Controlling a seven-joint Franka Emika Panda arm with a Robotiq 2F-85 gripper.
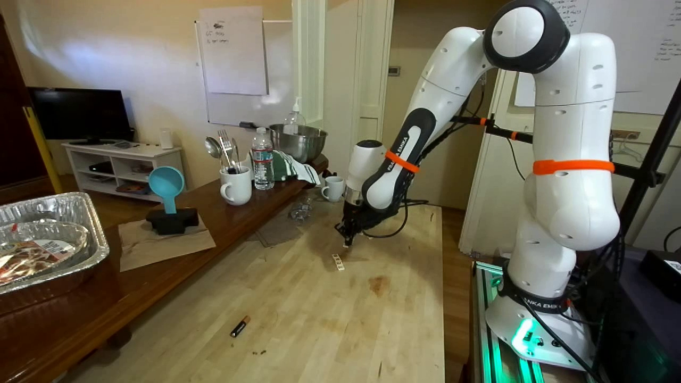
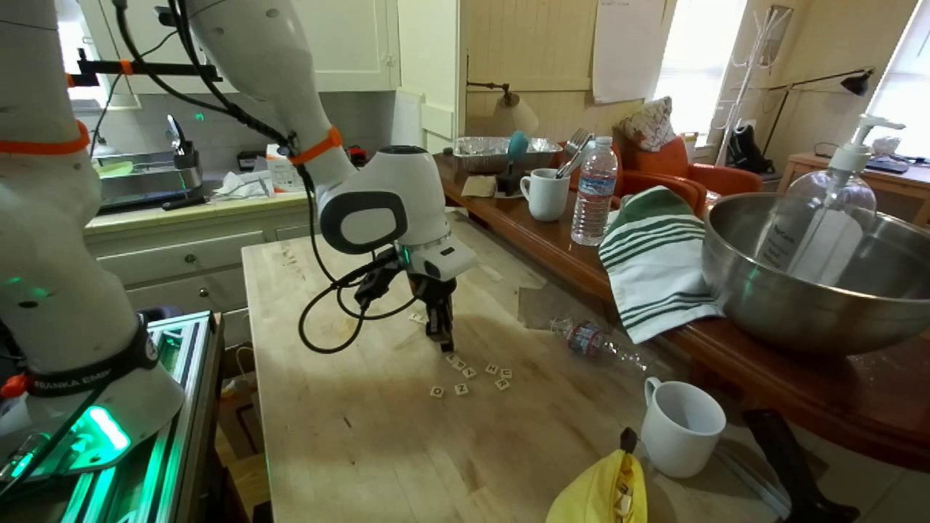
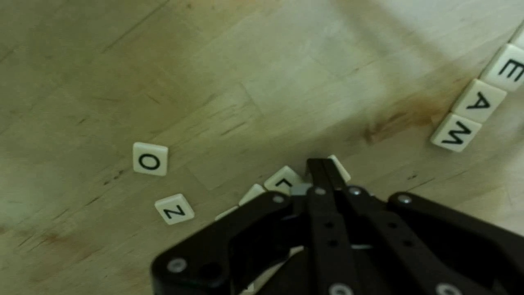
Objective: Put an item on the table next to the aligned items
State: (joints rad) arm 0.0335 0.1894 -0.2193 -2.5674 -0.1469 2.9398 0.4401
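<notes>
- Cream-white tile (image 3: 340,169), probably the item to be placed, lies on the blond wooden table (image 1: 319,319) at three o'clock from the pincer (image 3: 322,163) in the wrist view, just beside its tip; touching or not, I cannot tell.
- Jaws of the pincer pressed together: narrow, nothing seen between them.
- Row of lettered tiles (image 3: 479,101) at two to three o'clock, well apart, long axis seven to one; shorter run of tiles (image 3: 252,193) at eight to nine, near, axis two to eight.
- If the lettered row is the target, a push toward three should serve; if the run, the pincer would first have to get round the tile.
- Foil tray (image 1: 96,234), nine o'clock in an exterior view: holds a smaller foil pan (image 1: 77,234).
- White mug (image 1: 239,189), ten o'clock there: holds cutlery (image 1: 225,144).
- Metal bowl (image 2: 799,319), three o'clock in an exterior view: pump bottle (image 2: 821,225) inside.
- Yellow pouch (image 2: 588,490), four to five there: contents unclear.
</notes>
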